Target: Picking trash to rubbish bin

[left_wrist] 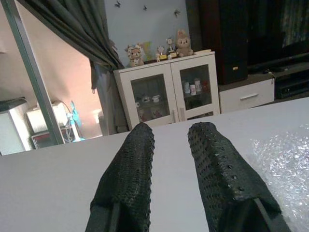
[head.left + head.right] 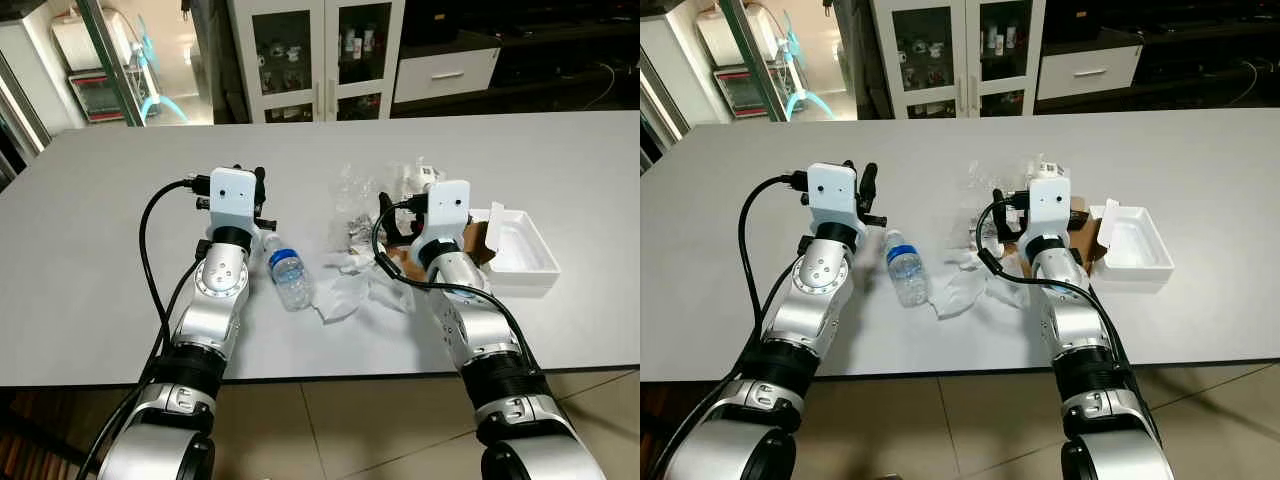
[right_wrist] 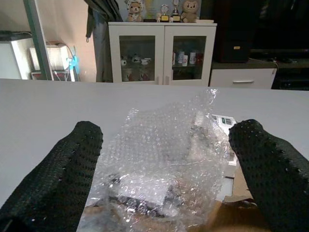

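Observation:
A clear plastic bottle (image 2: 288,272) with a blue label lies on the grey table (image 2: 90,250) between my two arms. My left gripper (image 1: 171,133) hovers just to its left, fingers close together with nothing between them. A wad of bubble wrap (image 3: 169,159) lies straight ahead of my right gripper (image 3: 169,140), whose fingers (image 3: 72,159) stand wide open on either side of it. Crumpled white tissue (image 2: 345,290) lies beside the right forearm. A white foam tray (image 2: 520,245) and a piece of brown cardboard (image 2: 475,240) sit to the right.
The table's front edge (image 2: 330,372) runs under both forearms, with tiled floor below. Beyond the far edge stand a white glass-door cabinet (image 2: 320,60) and a white drawer unit (image 2: 445,72). Wide bare tabletop lies to the left and far right.

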Available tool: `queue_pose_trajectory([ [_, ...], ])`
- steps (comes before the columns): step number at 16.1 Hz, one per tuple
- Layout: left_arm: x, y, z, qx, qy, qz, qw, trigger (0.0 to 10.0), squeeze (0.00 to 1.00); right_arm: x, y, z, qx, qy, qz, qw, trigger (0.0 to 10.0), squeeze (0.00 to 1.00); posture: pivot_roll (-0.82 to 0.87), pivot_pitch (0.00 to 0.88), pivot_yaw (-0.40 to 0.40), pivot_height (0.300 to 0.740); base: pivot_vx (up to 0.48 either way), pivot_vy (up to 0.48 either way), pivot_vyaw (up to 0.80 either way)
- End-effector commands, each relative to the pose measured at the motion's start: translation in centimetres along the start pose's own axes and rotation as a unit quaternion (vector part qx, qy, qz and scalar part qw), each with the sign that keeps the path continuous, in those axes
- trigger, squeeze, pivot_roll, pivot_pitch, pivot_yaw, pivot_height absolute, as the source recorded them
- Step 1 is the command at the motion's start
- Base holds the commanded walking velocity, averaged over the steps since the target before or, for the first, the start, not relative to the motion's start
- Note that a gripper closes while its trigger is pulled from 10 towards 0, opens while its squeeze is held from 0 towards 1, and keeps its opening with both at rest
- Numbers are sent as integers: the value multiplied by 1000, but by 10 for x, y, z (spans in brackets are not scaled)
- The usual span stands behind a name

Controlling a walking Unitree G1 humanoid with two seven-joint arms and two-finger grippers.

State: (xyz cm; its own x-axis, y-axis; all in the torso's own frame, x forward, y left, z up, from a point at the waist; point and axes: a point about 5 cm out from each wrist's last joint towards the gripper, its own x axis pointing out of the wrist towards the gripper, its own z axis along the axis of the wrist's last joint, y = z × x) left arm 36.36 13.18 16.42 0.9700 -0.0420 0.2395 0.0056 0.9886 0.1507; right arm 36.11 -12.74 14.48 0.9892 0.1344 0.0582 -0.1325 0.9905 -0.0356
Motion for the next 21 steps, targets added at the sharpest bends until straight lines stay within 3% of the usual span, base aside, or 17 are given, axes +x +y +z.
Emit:
queue_pose_trajectory([
  [1, 0, -1, 2, 5, -2, -8, 1000, 10000, 0, 0, 0, 1, 0, 1, 2, 1000, 10000, 0, -46, 11, 50, 740, 0, -341, 0],
  [16, -1, 0, 2, 11, -2, -3, 1000, 10000, 0, -2, 4, -4, 2, 10, 11, 1000, 10000, 0, -44, 24, 49, 740, 0, -378, 0],
  [21, -1, 2, 1, 16, 4, 6, 1000, 10000, 0, -3, 3, -4, 2, 13, 10, 1000, 10000, 0, -47, 29, 49, 740, 0, 0, 0],
])
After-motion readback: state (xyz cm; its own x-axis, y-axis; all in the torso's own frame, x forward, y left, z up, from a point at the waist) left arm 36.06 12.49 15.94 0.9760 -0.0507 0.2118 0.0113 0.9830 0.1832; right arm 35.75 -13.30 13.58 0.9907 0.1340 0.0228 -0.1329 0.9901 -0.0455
